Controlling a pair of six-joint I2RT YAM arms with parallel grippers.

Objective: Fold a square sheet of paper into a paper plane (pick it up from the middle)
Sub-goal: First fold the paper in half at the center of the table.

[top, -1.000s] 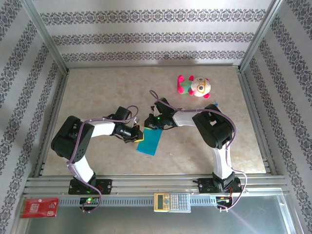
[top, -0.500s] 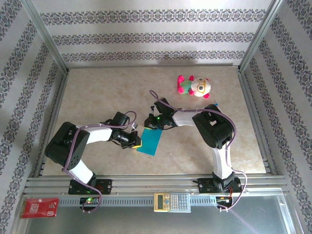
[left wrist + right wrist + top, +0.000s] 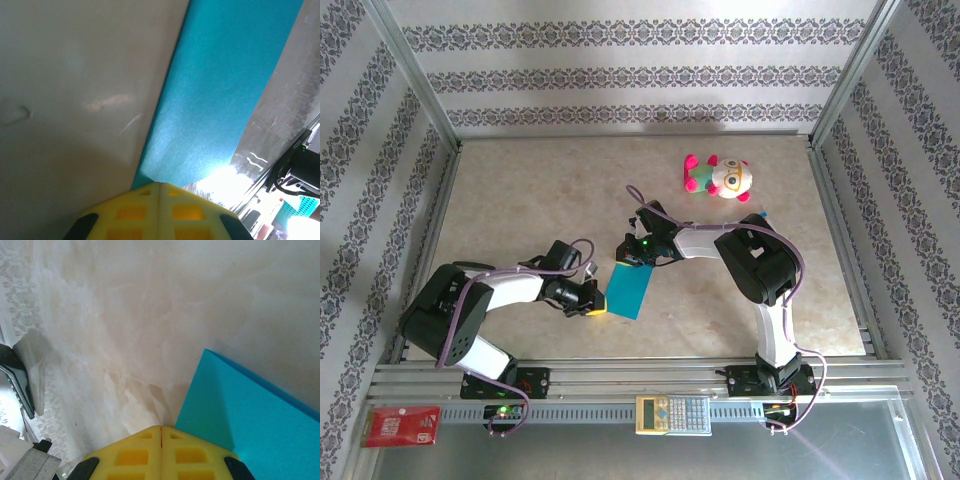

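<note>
From above, the thin teal-blue sheet of paper [image 3: 628, 291], folded to a narrow rectangle, lies flat on the beige marbled surface [image 3: 520, 190] between my arms. Its long axis runs far to near, the near end leaning slightly left. My left gripper [image 3: 592, 299] sits at its near-left corner and my right gripper [image 3: 631, 256] at its far end, pinning it for creasing, I judge.

On the left wrist, the clenched tips meet the paper's corner and the strip runs away from them.

On the right wrist, the tips are clenched too, against the sheet's edge. I can't tell whether either nips paper.
</note>
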